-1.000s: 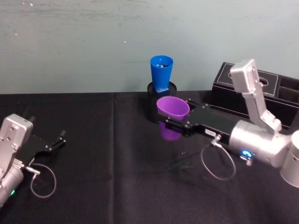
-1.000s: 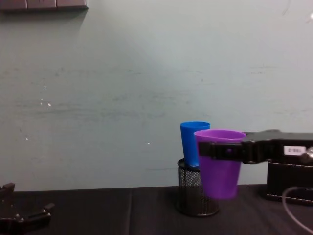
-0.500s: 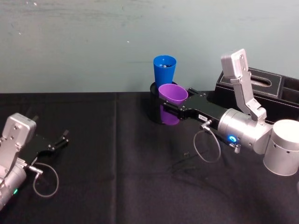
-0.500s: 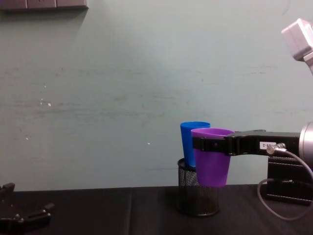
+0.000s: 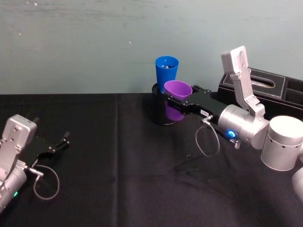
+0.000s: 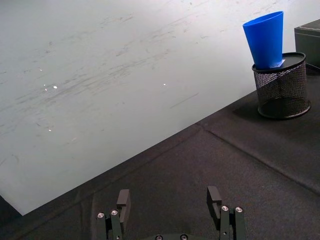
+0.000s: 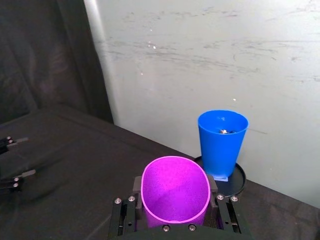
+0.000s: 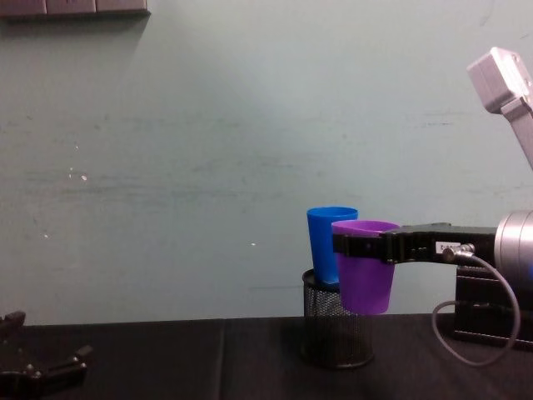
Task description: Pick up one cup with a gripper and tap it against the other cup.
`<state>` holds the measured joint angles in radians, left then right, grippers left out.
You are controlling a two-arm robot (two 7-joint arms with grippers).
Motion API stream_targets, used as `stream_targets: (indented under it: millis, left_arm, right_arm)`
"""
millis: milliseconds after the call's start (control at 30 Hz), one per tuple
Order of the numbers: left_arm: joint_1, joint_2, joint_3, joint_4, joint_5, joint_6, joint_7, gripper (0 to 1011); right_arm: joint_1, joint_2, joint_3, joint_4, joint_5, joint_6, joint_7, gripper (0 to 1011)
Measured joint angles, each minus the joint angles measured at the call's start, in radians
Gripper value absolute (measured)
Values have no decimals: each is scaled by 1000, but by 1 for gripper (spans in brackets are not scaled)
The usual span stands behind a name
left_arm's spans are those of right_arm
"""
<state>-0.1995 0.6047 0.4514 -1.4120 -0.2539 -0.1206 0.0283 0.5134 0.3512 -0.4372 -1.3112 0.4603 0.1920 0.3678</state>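
Gripping the purple cup (image 5: 178, 89) just under its rim, right hand (image 5: 176, 101) closed on it from both sides. Held upright above the bench (image 5: 118, 179), long axis vertical, wide round mouth up, narrow base down. Smooth tapered plastic, thin-walled. Just past the fingertips, the blue cup (image 5: 166, 73): same tapered shape, mouth up, standing on an upturned black mesh pen holder (image 5: 158, 116). Touching the purple cup or a hair apart, cannot tell. Parked well off to the side, low over the bench, the left hand (image 6: 169, 196), fingers spread and empty.
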Motion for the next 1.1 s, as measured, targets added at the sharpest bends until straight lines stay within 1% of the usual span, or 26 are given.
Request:
stream_targets:
  millis: [533,1100]
  left_arm:
    - [0,0,0,0,0,0,0,1000]
    - [0,0,0,0,0,0,0,1000]
  right_arm:
    - [45,-54,19,102,-21,-20,14,715]
    - [96,-97,28,181,-54,-44,18,715]
